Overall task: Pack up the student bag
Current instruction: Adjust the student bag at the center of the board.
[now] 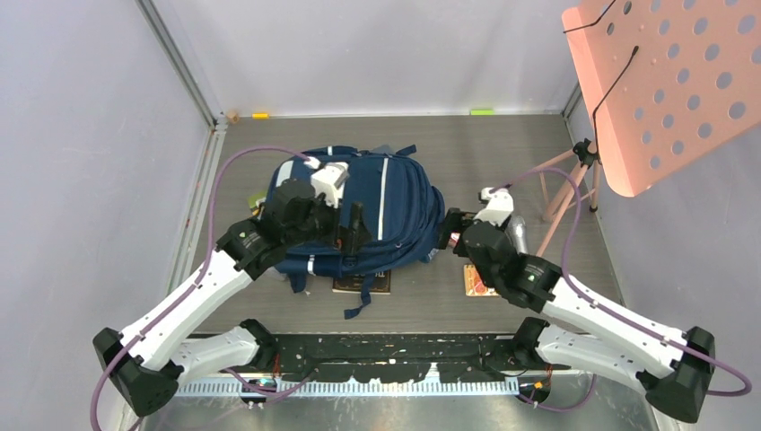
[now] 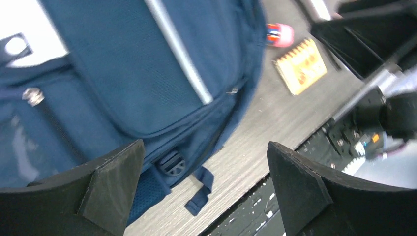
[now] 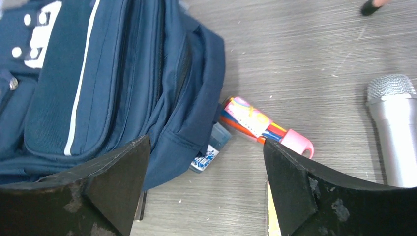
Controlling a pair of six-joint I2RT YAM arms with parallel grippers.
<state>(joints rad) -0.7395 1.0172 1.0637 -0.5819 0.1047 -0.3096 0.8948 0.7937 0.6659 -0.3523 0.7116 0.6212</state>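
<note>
Nearest the lens in each wrist view are the black fingers. The left pincer (image 2: 204, 145) is spread wide with nothing between its fingers. The right pincer (image 3: 206, 141) is likewise spread and empty. The student bag (image 1: 395, 202) lies flat, front uppermost, on the middle of the grey worktop (image 1: 502, 153). The left pincer hangs over its near part and the right pincer is just beside its right edge. Its navy fabric carries a pale stripe (image 2: 179, 51) and a white patch (image 3: 37, 34) overlapped by navy tabs with round white spots. No writing shows on either. Nothing of the bag's inside can be seen. A black buckle (image 2: 172, 164) and a loose strap end (image 2: 199, 194) sit at its near edge. A pink-capped tube of coloured pens (image 3: 265, 129) lies against the bag's right side. Beside it a small blue-and-white item (image 3: 209, 152) is partly tucked under the fabric, its label too blurred to read. An orange booklet (image 2: 301, 66) lies near them with illegible print. A silver microphone (image 3: 396, 128) rests further right. A dark book (image 1: 363, 285) juts from beneath the bag's near edge, its cover text unreadable.
</note>
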